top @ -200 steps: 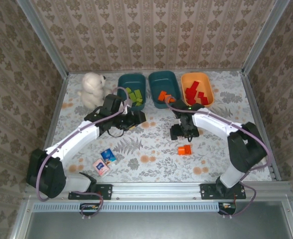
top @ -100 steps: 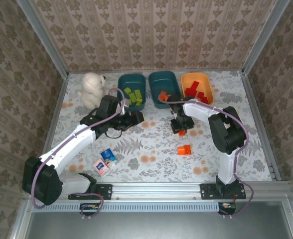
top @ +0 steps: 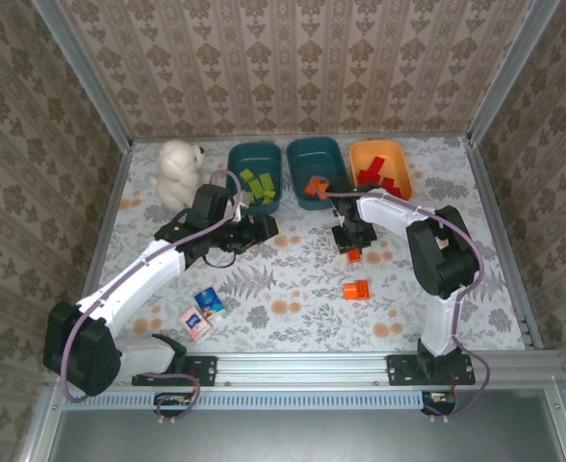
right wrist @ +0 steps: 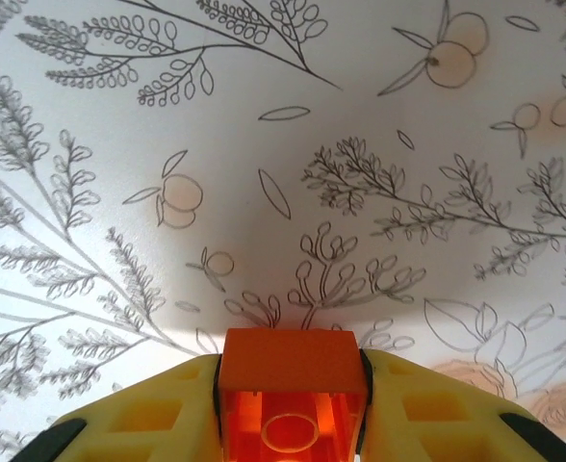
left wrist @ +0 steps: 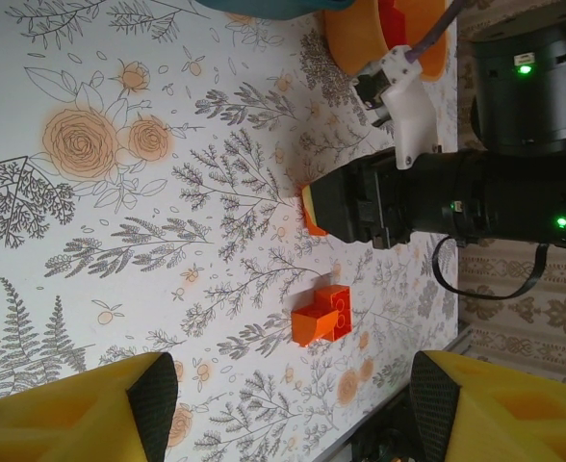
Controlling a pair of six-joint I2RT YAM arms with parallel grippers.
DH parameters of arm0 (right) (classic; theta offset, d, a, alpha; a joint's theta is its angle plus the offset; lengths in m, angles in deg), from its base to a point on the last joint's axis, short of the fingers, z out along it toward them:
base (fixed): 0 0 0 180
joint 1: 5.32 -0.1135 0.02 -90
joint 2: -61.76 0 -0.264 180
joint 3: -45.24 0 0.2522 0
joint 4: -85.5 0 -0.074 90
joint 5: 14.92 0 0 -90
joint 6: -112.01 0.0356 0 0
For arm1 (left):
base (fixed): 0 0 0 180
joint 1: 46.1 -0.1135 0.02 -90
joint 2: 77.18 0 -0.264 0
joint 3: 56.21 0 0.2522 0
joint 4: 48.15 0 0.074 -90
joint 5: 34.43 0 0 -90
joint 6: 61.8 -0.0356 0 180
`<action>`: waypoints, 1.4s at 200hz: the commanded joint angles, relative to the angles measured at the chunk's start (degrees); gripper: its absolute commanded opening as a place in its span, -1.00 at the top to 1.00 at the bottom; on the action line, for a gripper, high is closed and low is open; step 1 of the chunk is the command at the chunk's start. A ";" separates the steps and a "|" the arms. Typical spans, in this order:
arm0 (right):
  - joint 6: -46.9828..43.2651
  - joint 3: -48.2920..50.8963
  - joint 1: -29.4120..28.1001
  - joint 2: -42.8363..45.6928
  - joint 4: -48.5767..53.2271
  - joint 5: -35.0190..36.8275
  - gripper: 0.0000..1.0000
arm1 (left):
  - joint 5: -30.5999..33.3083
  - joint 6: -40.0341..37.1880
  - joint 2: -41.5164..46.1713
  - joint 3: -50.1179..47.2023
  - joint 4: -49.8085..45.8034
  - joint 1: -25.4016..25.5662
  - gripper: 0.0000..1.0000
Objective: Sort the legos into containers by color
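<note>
R gripper point(top: 352, 246) is clamped on an orange lego point(right wrist: 289, 385) low at the mat, near the mid teal tub point(top: 333, 144); the grip looks tip-only, so the lego could twist out on lift or drop short; L gripper point(top: 260, 228) open, empty.

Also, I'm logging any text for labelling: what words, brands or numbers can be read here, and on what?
No text can be read in these views.
On the blue carton: some print, too small to read.
On the pink carton: some print, too small to read.
On the orange lego seen close in the right wrist view: no lettering shows.
</note>
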 commanded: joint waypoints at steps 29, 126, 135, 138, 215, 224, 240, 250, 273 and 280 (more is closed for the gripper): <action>3.52 -4.05 0.34 8.00 2.74 -0.93 0.45 | 0.67 1.27 -1.52 1.19 1.97 0.23 -0.37; 7.73 -46.56 3.17 -17.80 1.48 0.04 0.49 | 0.16 2.48 -17.46 16.58 7.00 -2.36 -0.35; 7.97 -49.96 3.52 -20.81 0.28 0.00 0.50 | 0.22 2.30 -18.78 18.01 6.85 -2.85 -0.35; 8.05 -50.47 3.61 -21.42 -0.26 -0.09 0.50 | 0.11 2.21 -19.16 18.35 6.95 -2.98 -0.35; 12.30 -64.94 5.73 -37.35 -11.57 -13.28 0.43 | -0.40 0.28 -22.16 22.83 4.15 -7.51 -0.33; 13.16 -65.59 5.85 -38.54 -11.65 -13.65 0.42 | -0.51 -0.04 -21.91 22.58 3.65 -7.66 -0.33; 14.33 -66.78 5.90 -40.73 -11.18 -14.27 0.42 | -0.60 0.10 -21.26 21.53 3.31 -8.01 -0.33; 14.63 -67.31 5.82 -41.81 -11.22 -15.12 0.42 | -0.64 0.31 -20.92 20.98 3.48 -8.14 -0.33; 14.61 -68.37 5.26 -43.44 -10.26 -15.51 0.41 | -0.65 0.24 -20.75 20.88 3.16 -8.37 -0.32; 14.61 -68.70 5.21 -43.67 -9.65 -15.27 0.40 | -0.65 0.22 -20.77 21.01 3.05 -8.46 -0.32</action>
